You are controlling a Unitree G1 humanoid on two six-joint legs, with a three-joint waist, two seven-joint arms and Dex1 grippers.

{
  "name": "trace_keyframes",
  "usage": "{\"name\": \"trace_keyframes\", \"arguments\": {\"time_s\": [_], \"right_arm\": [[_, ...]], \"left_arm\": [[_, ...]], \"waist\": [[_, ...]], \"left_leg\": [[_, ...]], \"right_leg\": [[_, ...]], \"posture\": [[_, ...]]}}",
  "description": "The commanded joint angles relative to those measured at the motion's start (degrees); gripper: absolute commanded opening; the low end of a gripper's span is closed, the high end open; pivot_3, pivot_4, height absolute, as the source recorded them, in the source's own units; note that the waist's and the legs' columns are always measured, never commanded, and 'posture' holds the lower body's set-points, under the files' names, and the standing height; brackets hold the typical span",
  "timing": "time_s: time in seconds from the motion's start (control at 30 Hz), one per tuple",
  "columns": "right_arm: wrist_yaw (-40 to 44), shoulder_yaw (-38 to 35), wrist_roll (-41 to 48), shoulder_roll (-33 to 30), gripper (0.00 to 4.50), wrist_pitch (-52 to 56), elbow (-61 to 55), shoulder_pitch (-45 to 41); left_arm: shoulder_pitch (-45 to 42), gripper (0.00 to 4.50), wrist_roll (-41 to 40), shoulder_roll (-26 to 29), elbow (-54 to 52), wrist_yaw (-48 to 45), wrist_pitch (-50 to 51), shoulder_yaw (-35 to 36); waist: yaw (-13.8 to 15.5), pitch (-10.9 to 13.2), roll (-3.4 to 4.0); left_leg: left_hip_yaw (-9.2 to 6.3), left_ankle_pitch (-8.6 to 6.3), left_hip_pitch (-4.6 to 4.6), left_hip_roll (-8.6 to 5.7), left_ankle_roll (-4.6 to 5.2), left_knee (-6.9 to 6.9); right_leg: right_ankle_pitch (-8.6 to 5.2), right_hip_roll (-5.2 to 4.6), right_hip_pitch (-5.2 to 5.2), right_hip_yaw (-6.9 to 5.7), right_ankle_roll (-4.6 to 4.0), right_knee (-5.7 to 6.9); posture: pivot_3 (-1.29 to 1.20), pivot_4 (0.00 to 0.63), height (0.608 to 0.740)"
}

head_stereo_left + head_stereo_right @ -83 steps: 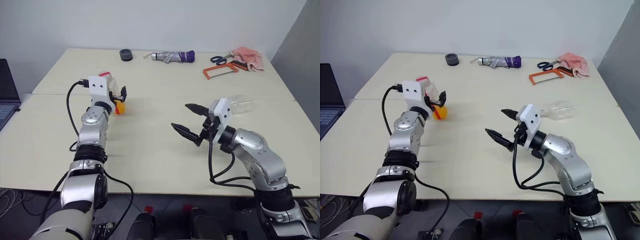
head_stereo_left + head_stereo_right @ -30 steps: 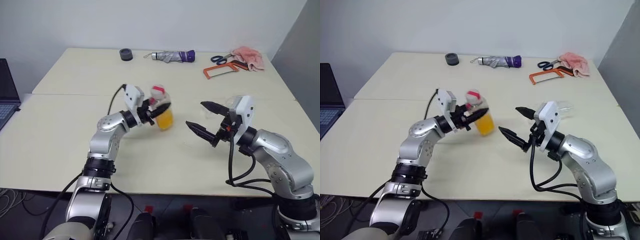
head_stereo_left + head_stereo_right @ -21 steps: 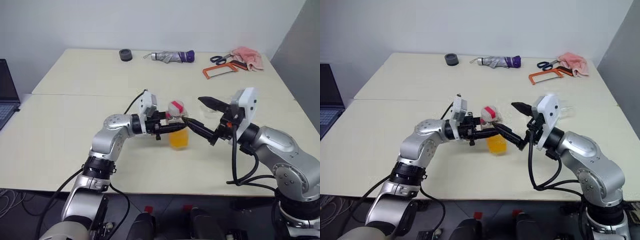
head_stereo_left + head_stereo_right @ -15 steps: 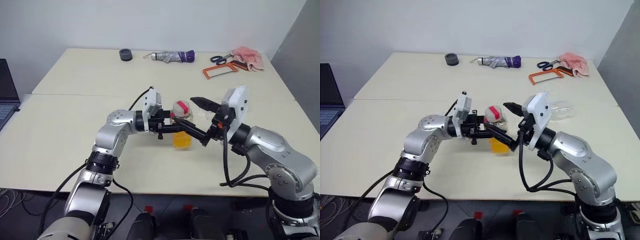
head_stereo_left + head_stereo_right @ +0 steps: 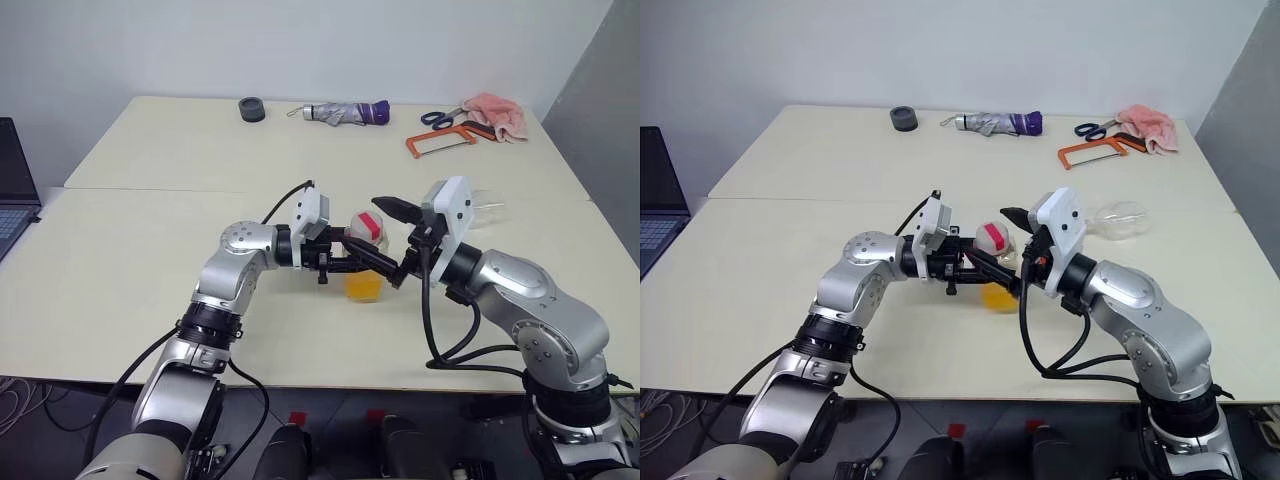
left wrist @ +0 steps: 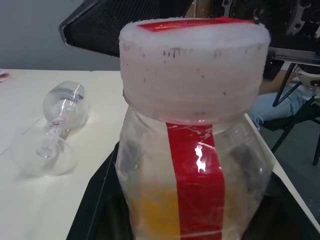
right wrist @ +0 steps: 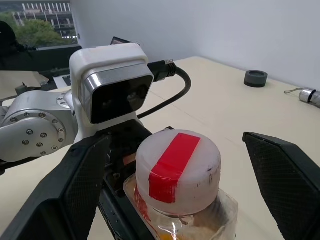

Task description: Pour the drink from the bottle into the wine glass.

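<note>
The bottle (image 5: 364, 262) stands roughly upright over the middle of the table, with orange drink (image 5: 364, 288) in its lower part. Its red-and-white cap (image 7: 178, 167) is on, and a red strip (image 6: 197, 185) runs down its side. My left gripper (image 5: 358, 263) is shut on the bottle's body from the left. My right gripper (image 5: 377, 230) is open, one finger (image 7: 82, 185) on each side of the cap, apart from it. The wine glass (image 5: 487, 207) lies on its side on the table behind my right arm, also seen as the wine glass (image 6: 60, 120) in the left wrist view.
Along the far edge lie a black tape roll (image 5: 252, 108), a folded umbrella (image 5: 345, 112), scissors (image 5: 440, 118), an orange hacksaw (image 5: 440, 143) and a pink cloth (image 5: 495, 112). A laptop (image 5: 12, 190) sits off the table's left side.
My left gripper carried the bottle from the left to the table's middle. My right gripper rose a little, and its open fingers now straddle the cap.
</note>
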Motion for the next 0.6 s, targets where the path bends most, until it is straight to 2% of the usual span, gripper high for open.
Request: {"name": "trace_keyframes", "arguments": {"time_s": [0.03, 0.27, 0.33, 0.47, 0.5, 0.57, 0.6], "right_arm": [[0.03, 0.13, -0.30, 0.63, 4.12, -1.24, -0.48, -1.19], [1.73, 0.07, 0.15, 0.46, 1.93, -1.78, -0.10, -1.13], [5.38, 0.69, 0.11, -1.26, 1.93, -3.11, 0.92, -1.50], [29.69, 4.27, -1.79, -12.43, 1.93, -12.24, 11.71, -8.56], [33.40, 5.06, -2.08, -13.97, 1.93, -13.46, 14.24, -10.36], [39.03, 6.34, -3.00, -15.38, 1.93, -15.34, 20.74, -15.11], [38.71, 5.82, -2.12, -14.64, 1.93, -14.04, 22.92, -16.81]], "left_arm": [[-1.02, 1.84, -0.03, -0.22, -1.63, -0.16, -1.30, 0.19], [-0.41, 1.84, 0.08, 0.13, -2.32, -0.38, -1.09, 0.11], [-0.47, 1.84, 0.07, 0.17, -2.44, -0.57, -0.94, -0.01], [-1.03, 1.82, 0.19, 0.78, -2.93, -2.18, -0.68, -0.35], [-1.07, 1.82, 0.16, 0.95, -3.04, -2.50, -0.69, -0.38], [-1.20, 1.82, -0.10, 1.40, -3.37, -3.01, -0.45, -0.39], [-1.18, 1.82, -0.17, 1.51, -3.57, -3.04, -0.35, -0.40]], "waist": [[0.00, 0.00, 0.00], [0.00, 0.00, 0.00], [0.00, 0.00, 0.00], [-0.04, 0.04, 0.03], [-0.08, 0.04, 0.03], [-0.35, 0.04, 0.04], [-0.41, 0.04, 0.04]], "left_leg": [[0.00, 0.00, 0.00, 0.00, 0.00, 0.00], [0.00, 0.00, 0.00, 0.00, 0.00, 0.00], [0.00, 0.00, 0.00, -0.01, 0.00, 0.00], [0.07, -0.01, 0.01, -0.09, 0.01, 0.04], [0.08, -0.01, 0.02, -0.08, 0.02, 0.04], [0.09, -0.01, 0.04, -0.05, 0.02, 0.02], [0.09, -0.01, 0.05, -0.04, 0.02, 0.01]], "right_leg": [[0.00, 0.00, 0.00, 0.00, 0.00, 0.00], [0.00, 0.00, 0.00, 0.00, 0.00, 0.00], [0.00, 0.00, 0.00, 0.00, 0.00, 0.00], [0.00, 0.00, 0.00, 0.01, 0.00, -0.01], [0.00, 0.03, 0.04, -0.03, 0.00, -0.04], [0.00, 0.09, 0.04, -0.02, 0.00, -0.05], [0.00, 0.10, 0.04, -0.02, 0.00, -0.06]], "posture": [[0.00, 0.150, 0.740], [0.00, 0.150, 0.740], [0.00, 0.150, 0.740], [0.00, 0.150, 0.740], [0.00, 0.150, 0.740], [0.00, 0.150, 0.740], [0.00, 0.150, 0.740]]}}
